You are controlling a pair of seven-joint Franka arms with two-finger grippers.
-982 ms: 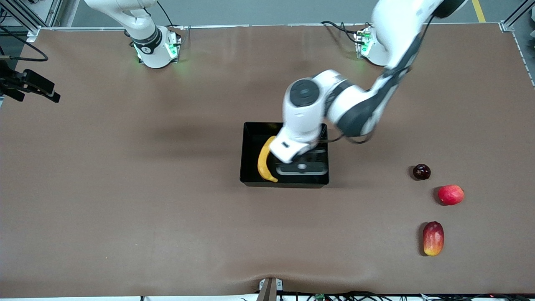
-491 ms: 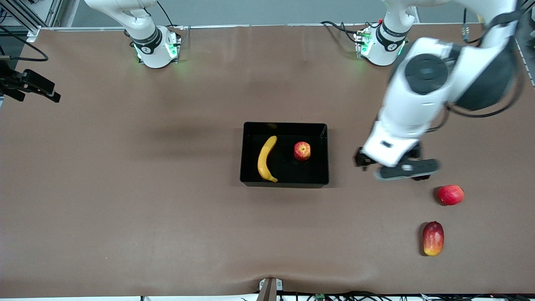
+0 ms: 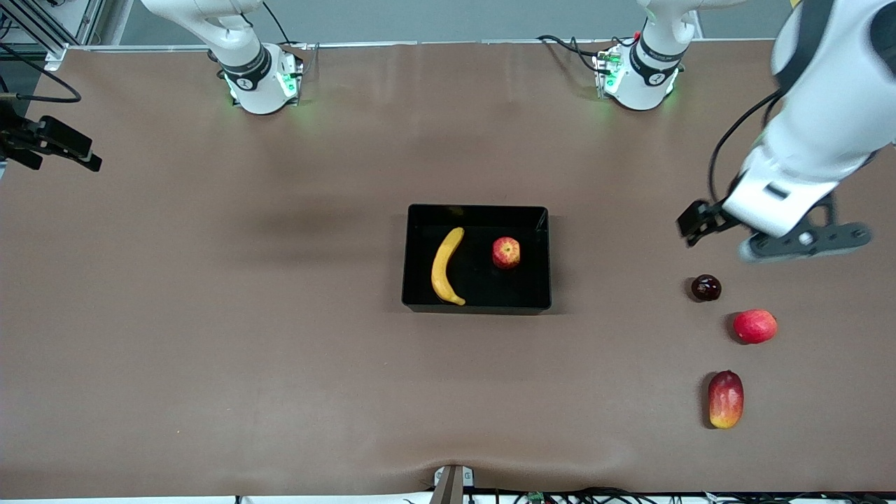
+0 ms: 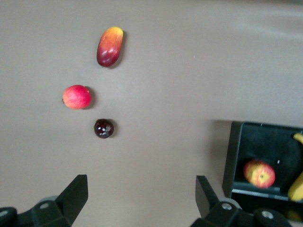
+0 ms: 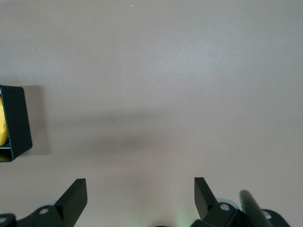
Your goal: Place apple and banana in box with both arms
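- The apple (image 3: 506, 253) and banana (image 3: 445, 266) are lying side by side in the box (image 3: 476, 306) at frame centre.
- The left claw (image 3: 770, 234) is hanging open and empty at the right edge, well apart from the box.
- The right claw (image 5: 140, 198) is waiting open over bare tabletop (image 5: 180, 71).

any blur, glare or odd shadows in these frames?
Front view: left gripper slightly motion-smeared over bare table; box glossy, faint reflections on its wall; green base LEDs tint the table. Left wrist view: soft focus, apple still readable. Right wrist view: broad dark shadow band across table.
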